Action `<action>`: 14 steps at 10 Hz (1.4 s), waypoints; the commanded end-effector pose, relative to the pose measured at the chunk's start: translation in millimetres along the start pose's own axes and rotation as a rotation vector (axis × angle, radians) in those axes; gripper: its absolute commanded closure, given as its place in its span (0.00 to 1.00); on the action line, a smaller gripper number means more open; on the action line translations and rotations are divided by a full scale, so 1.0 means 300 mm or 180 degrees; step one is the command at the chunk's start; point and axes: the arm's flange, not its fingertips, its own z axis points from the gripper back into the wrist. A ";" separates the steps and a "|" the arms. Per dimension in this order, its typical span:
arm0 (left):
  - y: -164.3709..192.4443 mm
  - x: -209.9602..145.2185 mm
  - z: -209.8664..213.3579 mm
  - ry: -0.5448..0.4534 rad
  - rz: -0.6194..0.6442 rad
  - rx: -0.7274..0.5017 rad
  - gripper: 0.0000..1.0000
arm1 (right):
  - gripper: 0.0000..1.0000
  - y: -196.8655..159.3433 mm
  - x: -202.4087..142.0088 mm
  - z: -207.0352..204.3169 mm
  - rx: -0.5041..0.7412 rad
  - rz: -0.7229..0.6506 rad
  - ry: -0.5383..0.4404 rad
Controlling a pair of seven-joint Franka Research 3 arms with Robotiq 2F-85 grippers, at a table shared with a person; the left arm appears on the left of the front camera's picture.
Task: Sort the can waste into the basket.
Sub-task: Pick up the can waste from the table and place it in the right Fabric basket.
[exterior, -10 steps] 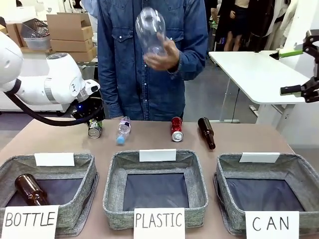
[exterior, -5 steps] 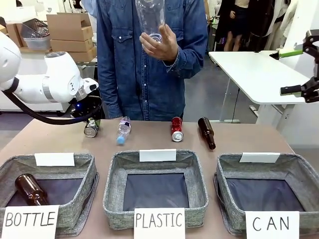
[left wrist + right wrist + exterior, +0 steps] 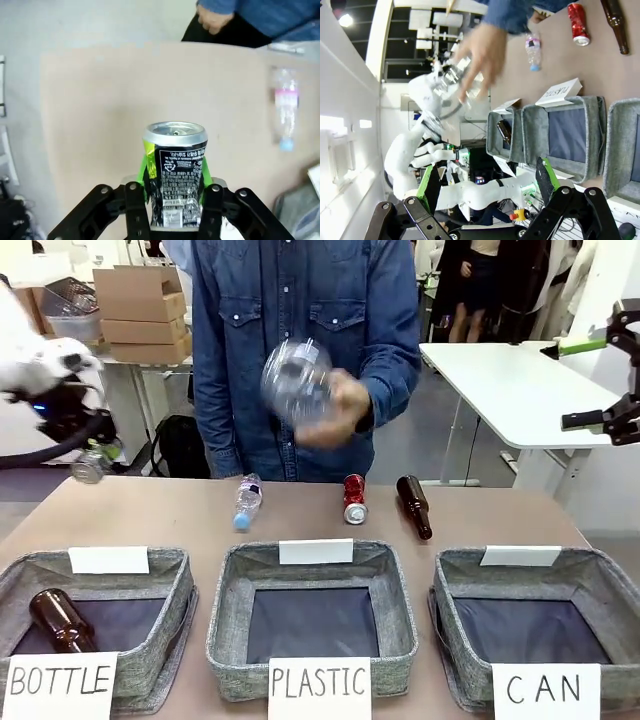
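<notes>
At the table's far-left corner, left gripper (image 3: 88,455): clenched on the silver can (image 3: 176,172), green pads on either side of its body.
Just changed: a second ago this can sat on the table (image 3: 150,525), well to the left of the small plastic bottle (image 3: 245,502). Now it hangs in the air over the table's far-left part, blurred with motion.
Meaning for the task: by my reckoning the pick is done and the carry is all ahead, since the target is at the opposite end.
BOTTLE basket (image 3: 20,575): nearest to the held can, with one brown bottle inside. It is the wrong bin.
PLASTIC basket (image 3: 228,590): middle, also one to pass over.
Person's hand (image 3: 335,405): now lower over the table's middle, tossing a clear bottle (image 3: 295,380). It is likely in the way of a high crossing.
Red can (image 3: 354,499): lying on the far side of the table, between the plastic bottle and a brown bottle (image 3: 415,506), untouched.
CAN basket (image 3: 452,600): far right, nothing inside, top open.
Right gripper (image 3: 590,382): released, jaws wide, high off the right side, well apart from the baskets.
Open room: the strip above the basket rims looks free.
</notes>
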 end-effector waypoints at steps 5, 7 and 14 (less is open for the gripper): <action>-0.242 -0.715 0.177 -0.0224 -0.2390 -0.1229 1.00 | 0.00 0.009 0.010 -0.009 0.0083 0.0052 -0.0003; -0.240 -0.742 0.233 -0.0609 -0.2237 -0.1228 1.00 | 0.00 0.009 0.010 -0.009 0.0083 0.0052 -0.0003; -0.286 -0.595 0.225 -0.0279 -0.2363 -0.1171 1.00 | 0.00 0.009 0.010 -0.009 0.0083 0.0052 -0.0003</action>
